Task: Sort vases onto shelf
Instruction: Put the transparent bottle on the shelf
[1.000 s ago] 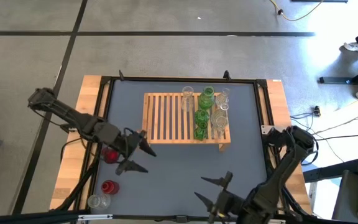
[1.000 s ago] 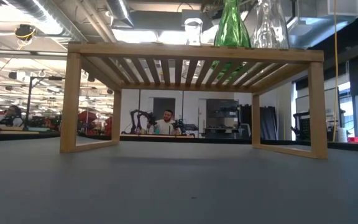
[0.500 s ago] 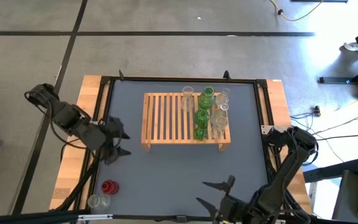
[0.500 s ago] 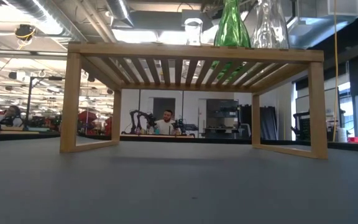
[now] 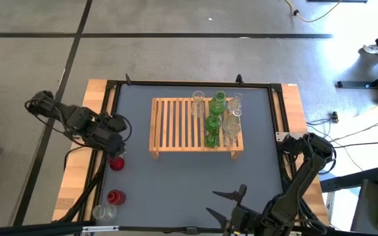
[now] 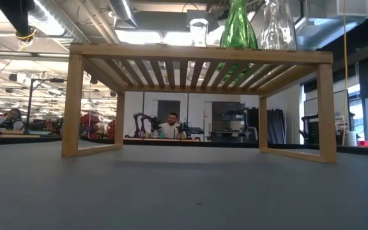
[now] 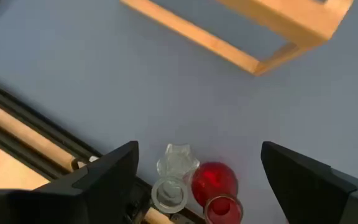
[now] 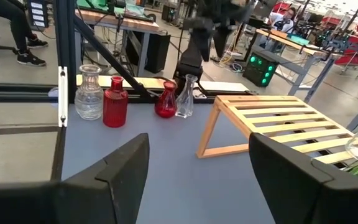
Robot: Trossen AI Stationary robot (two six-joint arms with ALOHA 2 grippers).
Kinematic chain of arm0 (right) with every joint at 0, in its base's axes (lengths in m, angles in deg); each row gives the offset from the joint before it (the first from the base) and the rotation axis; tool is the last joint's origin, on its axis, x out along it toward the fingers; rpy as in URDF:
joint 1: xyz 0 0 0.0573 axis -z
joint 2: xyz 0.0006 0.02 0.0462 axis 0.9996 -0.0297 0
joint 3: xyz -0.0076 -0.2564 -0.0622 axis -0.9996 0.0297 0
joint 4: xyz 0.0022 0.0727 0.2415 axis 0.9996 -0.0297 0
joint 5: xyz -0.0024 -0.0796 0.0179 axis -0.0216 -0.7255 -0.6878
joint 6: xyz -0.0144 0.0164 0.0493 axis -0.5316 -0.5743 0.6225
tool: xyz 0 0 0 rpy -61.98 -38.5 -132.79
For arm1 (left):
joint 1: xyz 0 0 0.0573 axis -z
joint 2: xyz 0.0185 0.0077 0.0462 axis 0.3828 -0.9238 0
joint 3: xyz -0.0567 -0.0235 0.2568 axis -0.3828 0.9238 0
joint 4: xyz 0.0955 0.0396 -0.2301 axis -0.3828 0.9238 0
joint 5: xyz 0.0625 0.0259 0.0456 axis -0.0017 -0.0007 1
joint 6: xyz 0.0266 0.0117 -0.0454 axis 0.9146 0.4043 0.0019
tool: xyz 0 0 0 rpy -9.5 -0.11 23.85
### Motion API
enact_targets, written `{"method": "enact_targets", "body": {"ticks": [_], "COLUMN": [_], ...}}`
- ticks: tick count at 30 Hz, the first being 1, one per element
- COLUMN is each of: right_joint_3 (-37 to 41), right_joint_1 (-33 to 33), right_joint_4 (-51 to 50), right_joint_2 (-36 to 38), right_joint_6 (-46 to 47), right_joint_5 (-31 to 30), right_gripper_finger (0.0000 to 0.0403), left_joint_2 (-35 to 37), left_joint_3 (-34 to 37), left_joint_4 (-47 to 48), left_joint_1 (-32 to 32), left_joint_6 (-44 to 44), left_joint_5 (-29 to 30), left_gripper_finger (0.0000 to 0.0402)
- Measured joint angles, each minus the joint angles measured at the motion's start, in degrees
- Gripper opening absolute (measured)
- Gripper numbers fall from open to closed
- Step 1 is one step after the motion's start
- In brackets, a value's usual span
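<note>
Hovering left tool (image 5: 118,130) over red vase (image 5: 116,163)

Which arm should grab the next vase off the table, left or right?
Left. The open left gripper hovers over the red vase and a clear vase; the right gripper waits at the near edge.

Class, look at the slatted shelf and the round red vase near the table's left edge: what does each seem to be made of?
Shelf: apparently light unpainted wood, with a pale, matt look and parallel slats. Round red vase: probably tinted glass, glossy and see-through.
</note>
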Motion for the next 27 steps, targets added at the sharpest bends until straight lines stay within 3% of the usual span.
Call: {"method": "enact_targets", "body": {"ticks": [12, 20, 27], "right_joint_3": [0.0, 0.0, 0.0], "right_joint_1": [0.0, 0.0, 0.5], "right_joint_4": [0.28, -0.09, -0.09], "right_joint_2": [0.0, 0.0, 0.0], "right_joint_6": [0.0, -0.01, -0.01], "right_joint_5": [0.0, 0.0, -0.02], "right_gripper_finger": [0.0264, 0.0264, 0.0264], "left_joint_2": [0.07, 0.07, 0.07], "left_joint_3": [12.99, 20.25, 22.16], "left_joint_4": [-0.09, -0.08, -1.26], "left_joint_1": [-9.61, -12.42, -12.4], "left_joint_6": [8.73, 11.3, 11.3], "left_joint_5": [-7.9, -14.17, -15.07], "left_gripper_finger": [0.0333, 0.0333, 0.033]}}
